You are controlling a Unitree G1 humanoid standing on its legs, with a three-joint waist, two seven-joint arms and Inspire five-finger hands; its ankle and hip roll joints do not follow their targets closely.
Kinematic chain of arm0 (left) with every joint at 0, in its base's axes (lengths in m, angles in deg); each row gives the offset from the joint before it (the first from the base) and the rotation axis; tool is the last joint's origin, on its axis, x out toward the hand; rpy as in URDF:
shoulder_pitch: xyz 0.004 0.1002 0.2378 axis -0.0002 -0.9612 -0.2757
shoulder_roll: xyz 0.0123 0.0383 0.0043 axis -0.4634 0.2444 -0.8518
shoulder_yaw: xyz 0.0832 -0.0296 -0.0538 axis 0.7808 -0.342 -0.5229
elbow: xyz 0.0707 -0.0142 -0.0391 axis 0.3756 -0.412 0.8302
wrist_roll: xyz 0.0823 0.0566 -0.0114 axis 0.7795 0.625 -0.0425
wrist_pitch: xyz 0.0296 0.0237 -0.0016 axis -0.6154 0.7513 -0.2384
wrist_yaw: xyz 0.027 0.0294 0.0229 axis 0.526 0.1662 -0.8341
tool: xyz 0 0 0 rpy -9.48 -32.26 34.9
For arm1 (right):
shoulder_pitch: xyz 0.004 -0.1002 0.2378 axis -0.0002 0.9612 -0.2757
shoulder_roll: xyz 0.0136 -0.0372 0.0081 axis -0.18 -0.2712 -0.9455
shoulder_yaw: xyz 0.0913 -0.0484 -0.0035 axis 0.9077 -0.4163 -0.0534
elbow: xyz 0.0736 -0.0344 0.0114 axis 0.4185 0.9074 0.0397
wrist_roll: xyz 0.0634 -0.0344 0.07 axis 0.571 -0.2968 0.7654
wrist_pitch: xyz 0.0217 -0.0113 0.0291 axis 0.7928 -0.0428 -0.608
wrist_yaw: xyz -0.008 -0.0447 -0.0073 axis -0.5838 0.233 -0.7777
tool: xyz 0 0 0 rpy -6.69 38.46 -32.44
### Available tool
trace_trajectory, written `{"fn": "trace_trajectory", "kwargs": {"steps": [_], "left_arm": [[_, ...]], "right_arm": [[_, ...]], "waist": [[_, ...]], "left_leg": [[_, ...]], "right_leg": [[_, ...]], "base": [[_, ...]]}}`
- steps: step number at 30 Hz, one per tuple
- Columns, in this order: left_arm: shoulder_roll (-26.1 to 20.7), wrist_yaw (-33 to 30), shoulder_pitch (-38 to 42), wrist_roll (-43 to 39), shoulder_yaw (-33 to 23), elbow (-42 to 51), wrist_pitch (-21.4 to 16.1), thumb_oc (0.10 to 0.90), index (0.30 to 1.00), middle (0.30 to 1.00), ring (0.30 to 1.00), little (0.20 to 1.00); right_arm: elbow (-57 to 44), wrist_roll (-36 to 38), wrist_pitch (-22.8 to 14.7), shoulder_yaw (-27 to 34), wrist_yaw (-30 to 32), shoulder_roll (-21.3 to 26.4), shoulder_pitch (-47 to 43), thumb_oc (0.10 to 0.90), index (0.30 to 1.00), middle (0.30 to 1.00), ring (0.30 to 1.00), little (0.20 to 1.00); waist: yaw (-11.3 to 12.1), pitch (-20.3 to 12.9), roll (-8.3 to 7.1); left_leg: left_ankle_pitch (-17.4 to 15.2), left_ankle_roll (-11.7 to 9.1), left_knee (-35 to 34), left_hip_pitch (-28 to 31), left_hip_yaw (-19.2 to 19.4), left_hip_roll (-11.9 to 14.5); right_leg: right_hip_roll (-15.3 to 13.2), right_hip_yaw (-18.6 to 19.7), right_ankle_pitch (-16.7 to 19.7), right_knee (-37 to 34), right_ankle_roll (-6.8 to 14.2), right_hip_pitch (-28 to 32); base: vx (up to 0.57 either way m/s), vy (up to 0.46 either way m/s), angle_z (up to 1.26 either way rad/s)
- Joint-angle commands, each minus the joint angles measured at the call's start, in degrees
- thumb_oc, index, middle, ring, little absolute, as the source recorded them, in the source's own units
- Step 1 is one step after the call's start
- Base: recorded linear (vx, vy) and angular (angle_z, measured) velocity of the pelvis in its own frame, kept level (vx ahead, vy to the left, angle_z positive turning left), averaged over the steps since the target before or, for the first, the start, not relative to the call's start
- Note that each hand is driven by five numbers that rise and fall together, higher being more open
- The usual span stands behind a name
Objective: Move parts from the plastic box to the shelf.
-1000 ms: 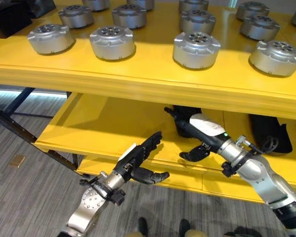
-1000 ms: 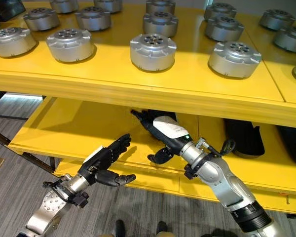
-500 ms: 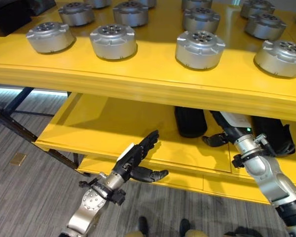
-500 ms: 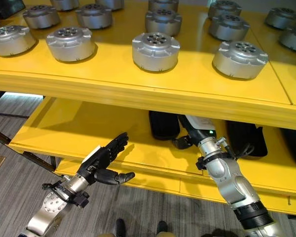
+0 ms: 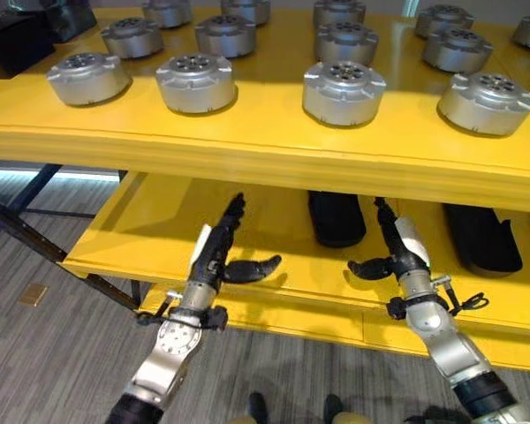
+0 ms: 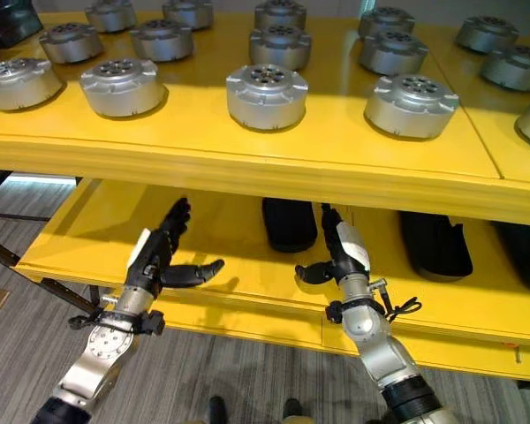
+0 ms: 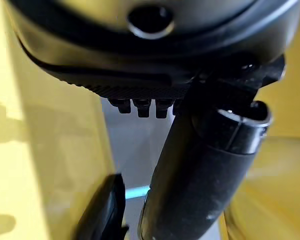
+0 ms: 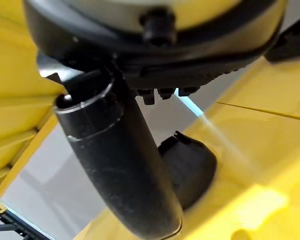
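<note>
The round silver parts point(image 5: 344, 91) sit in rows on top of the yellow shelf point(image 5: 265, 146). Below that top board, the left hand point(image 5: 219, 253) and right hand point(image 5: 397, 252) hold nothing, fingers straight and open.

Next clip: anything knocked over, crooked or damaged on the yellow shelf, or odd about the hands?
Nothing stands out. The round silver metal parts sit flat and upright in rows on the yellow shelf's top board. The left robot hand and right robot hand are open and empty in front of the lower board, where black objects lie.
</note>
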Motion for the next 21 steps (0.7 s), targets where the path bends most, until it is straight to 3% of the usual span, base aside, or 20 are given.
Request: {"fn": "trace_trajectory", "kwargs": {"steps": [1, 3, 5, 13, 21], "left_arm": [[1.9, -5.7, 6.8, 1.7, -1.3, -2.5, -1.2, 0.900, 1.000, 1.000, 1.000, 1.000], [4.6, -6.7, 9.7, -1.7, -0.5, -5.7, 2.2, 0.900, 1.000, 1.000, 1.000, 1.000], [6.4, -8.0, 11.4, -2.7, 0.0, -8.8, 3.3, 0.900, 1.000, 1.000, 1.000, 1.000], [11.3, -10.7, 15.6, -5.9, 2.2, -18.3, 4.1, 0.900, 1.000, 1.000, 1.000, 1.000], [14.9, -13.4, 16.5, -9.3, 2.7, -24.3, 3.4, 0.900, 1.000, 1.000, 1.000, 1.000]], "right_arm": [[0.0, 1.9, -4.0, -0.5, 1.1, 0.6, -8.7, 0.900, 1.000, 1.000, 1.000, 1.000], [1.7, 2.5, -3.7, -1.8, 0.7, -0.1, -9.8, 0.900, 1.000, 1.000, 1.000, 1.000], [3.0, 3.6, -3.0, -2.5, 1.1, -1.0, -10.8, 0.900, 1.000, 1.000, 1.000, 1.000], [6.3, 0.1, -3.1, -2.6, 5.6, -2.5, -12.6, 0.900, 1.000, 1.000, 1.000, 1.000], [8.0, 5.1, -4.4, -2.4, 5.2, -4.2, -13.3, 0.900, 1.000, 1.000, 1.000, 1.000]], "waist": [[-0.4, -4.6, -1.04], [-1.2, -4.5, -1.02], [-1.7, -4.4, -0.92], [-3.8, -3.4, -0.11], [-5.1, -2.2, 0.73]], "left_leg": [[-9.0, -1.7, 2.1, 3.7, 3.6, 3.4], [-8.9, -1.8, 2.4, 3.9, 3.9, 3.6], [-8.9, -1.8, 2.6, 4.0, 4.3, 3.7], [-8.9, -1.9, 3.3, 4.0, 5.7, 3.8], [-9.0, -1.9, 4.5, 3.8, 6.1, 3.9]], "right_leg": [[-0.2, 2.2, -5.3, 4.5, 1.0, -2.3], [0.0, 2.7, -5.4, 4.8, 1.0, -2.4], [0.1, 3.3, -5.5, 5.1, 0.9, -2.5], [0.7, 5.0, -5.7, 6.1, 0.9, -3.3], [1.2, 6.4, -6.6, 7.9, 0.2, -3.7]], "base": [[0.04, -0.006, -0.14], [0.05, -0.005, -0.12], [0.07, -0.008, -0.09], [0.03, 0.001, -0.12], [0.05, -0.002, -0.11]]}}
